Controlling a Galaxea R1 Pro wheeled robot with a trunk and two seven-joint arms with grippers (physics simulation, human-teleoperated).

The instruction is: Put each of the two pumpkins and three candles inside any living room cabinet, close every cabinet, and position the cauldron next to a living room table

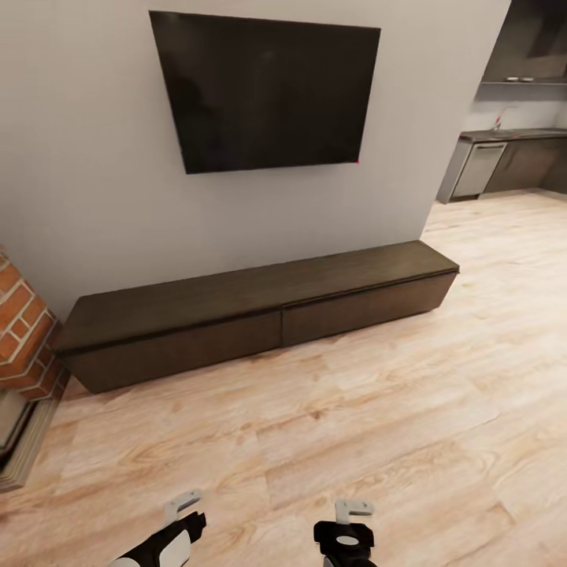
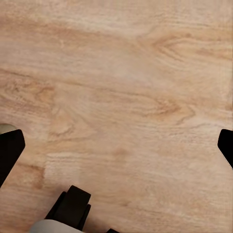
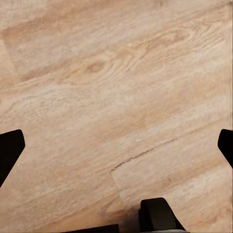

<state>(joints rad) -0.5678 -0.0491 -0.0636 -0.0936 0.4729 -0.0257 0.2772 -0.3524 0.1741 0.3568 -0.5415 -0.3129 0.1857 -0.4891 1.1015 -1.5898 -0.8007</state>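
The closed cabinet [image 1: 252,315] stands against the wall below a television [image 1: 268,90]. Both the left gripper [image 2: 116,141] and the right gripper [image 3: 116,145] hang spread wide over the plank floor [image 1: 354,441], holding nothing.

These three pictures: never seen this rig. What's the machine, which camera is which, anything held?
It is a simulated wheeled robot with two arms, driven remotely by a person. The big picture comes from its head camera, looking down and forward: the left gripper and right gripper poke in at the bottom edge. Ahead stands the long low dark cabinet against the wall, both fronts shut, nothing on its top, with a TV above it and a brick fireplace at the left. The other two pictures come from cameras on each wrist, looking along the fingers at the wood floor. Both grippers are open and hold nothing.
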